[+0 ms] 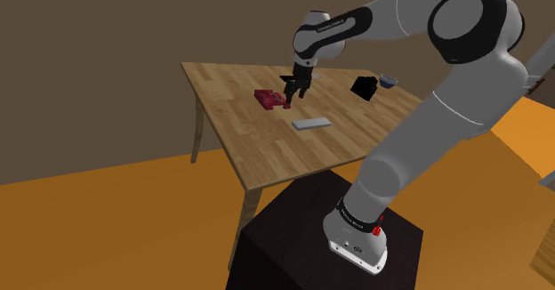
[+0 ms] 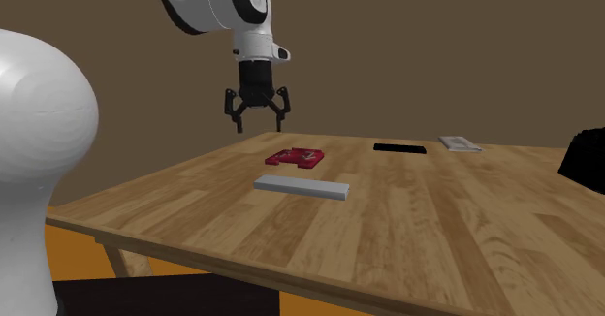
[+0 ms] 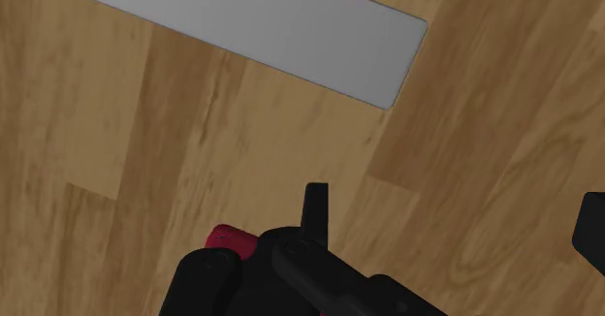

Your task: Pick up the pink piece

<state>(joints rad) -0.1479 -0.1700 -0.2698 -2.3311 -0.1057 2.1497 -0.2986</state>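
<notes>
The pink piece (image 1: 268,98) is a flat dark pink-red shape lying on the wooden table (image 1: 267,159), towards the middle of its far part. In the second exterior view the pink piece (image 2: 297,157) rests flat, and my gripper (image 2: 258,123) hangs open above the table, a little behind it and towards that view's left. From the shoulder camera my gripper (image 1: 295,92) stands just right of the piece, apart from it. Through the wrist camera the gripper (image 3: 453,217) has its fingers wide apart over bare wood, and a corner of the pink piece (image 3: 231,238) peeks out beside the hand.
A flat grey slab (image 1: 312,123) (image 2: 301,185) (image 3: 262,23) lies nearer the stand than the piece. A black flat thing (image 1: 363,87) (image 2: 399,147), a dark bowl (image 1: 389,81) and a small grey piece (image 2: 459,143) occupy the table's far side. The table edge (image 2: 194,256) is close by.
</notes>
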